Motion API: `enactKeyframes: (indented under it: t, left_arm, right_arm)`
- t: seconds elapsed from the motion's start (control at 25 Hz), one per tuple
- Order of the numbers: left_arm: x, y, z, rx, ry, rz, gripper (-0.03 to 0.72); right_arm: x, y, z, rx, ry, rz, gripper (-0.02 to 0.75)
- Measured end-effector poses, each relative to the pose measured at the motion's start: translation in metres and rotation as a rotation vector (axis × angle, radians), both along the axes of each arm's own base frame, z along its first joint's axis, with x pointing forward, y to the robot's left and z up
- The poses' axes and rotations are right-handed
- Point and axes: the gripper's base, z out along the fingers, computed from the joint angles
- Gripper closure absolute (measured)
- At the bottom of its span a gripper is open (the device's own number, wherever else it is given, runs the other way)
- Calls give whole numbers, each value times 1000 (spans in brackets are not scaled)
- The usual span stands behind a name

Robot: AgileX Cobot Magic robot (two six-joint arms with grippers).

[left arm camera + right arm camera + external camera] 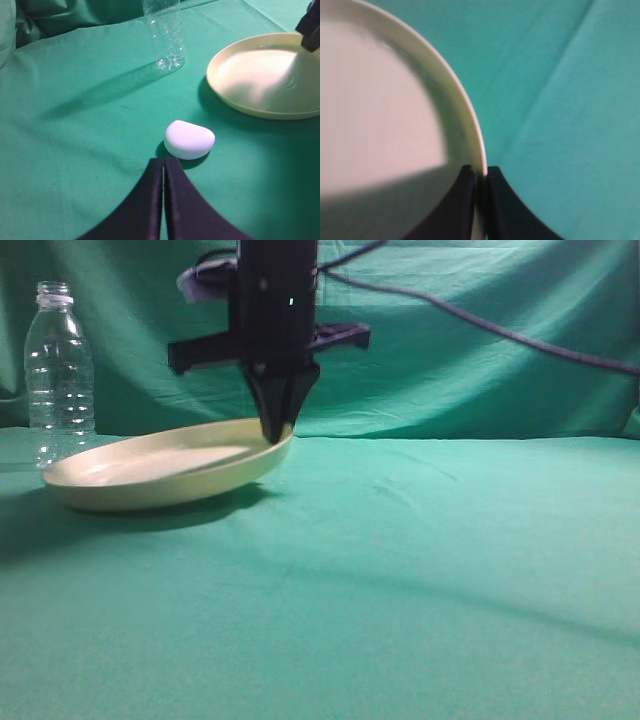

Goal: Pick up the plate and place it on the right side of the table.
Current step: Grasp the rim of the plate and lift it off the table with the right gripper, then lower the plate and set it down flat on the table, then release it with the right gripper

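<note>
Gripping the plate (165,475) by its 3 o'clock rim, the right gripper (277,430) has its jaws pinched on the edge; that side is tilted up, 9 o'clock side on the table (420,570). Round, no long axis. Judged: lift step; next needs a level carry toward 3 o'clock. Left gripper (163,167) closed, empty.

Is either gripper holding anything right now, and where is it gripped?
The right gripper is pinching the plate by its rim, at the right-hand edge, which is tilted up. The left gripper is shut on nothing.
</note>
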Motion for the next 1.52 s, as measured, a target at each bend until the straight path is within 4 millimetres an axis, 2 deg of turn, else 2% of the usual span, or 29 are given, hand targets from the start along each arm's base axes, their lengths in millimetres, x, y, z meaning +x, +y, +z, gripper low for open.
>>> enactKeyframes:
  t: [0.16,0.24,0.36,0.48,0.56,0.72,0.92,1.08,1.16,1.28,1.52]
  left_arm:
    - [0,0,0,0,0,0,688]
    - [0,0,0,0,0,0,688]
    - [0,0,0,0,0,0,688]
    - [0,0,0,0,0,0,688]
    - [0,0,0,0,0,0,688]
    - [0,0,0,0,0,0,688]
    - [0,0,0,0,0,0,688]
    - [0,0,0,0,0,0,688]
    - [0,0,0,0,0,0,688]
    - [0,0,0,0,0,0,688]
    - [0,0,0,0,0,0,688]
  right_arm:
    - [1,-7,31,-77,-15,-8,738]
    - [-3,-14,52,-90,-29,-9,738]
    - [-10,-32,95,-98,-63,-9,738]
    - [-13,-64,137,-70,-108,-54,738]
    - [-14,-92,154,-70,-124,-101,738]
    - [-26,-168,164,-102,-96,-236,738]
    - [-52,-249,140,-107,-76,-401,738]
    - [-70,-293,97,-111,-22,-506,738]
    - [-76,-305,74,-101,1,-528,738]
    - [-82,-312,48,-69,-15,-528,738]
    - [-79,-310,26,3,-108,-480,738]
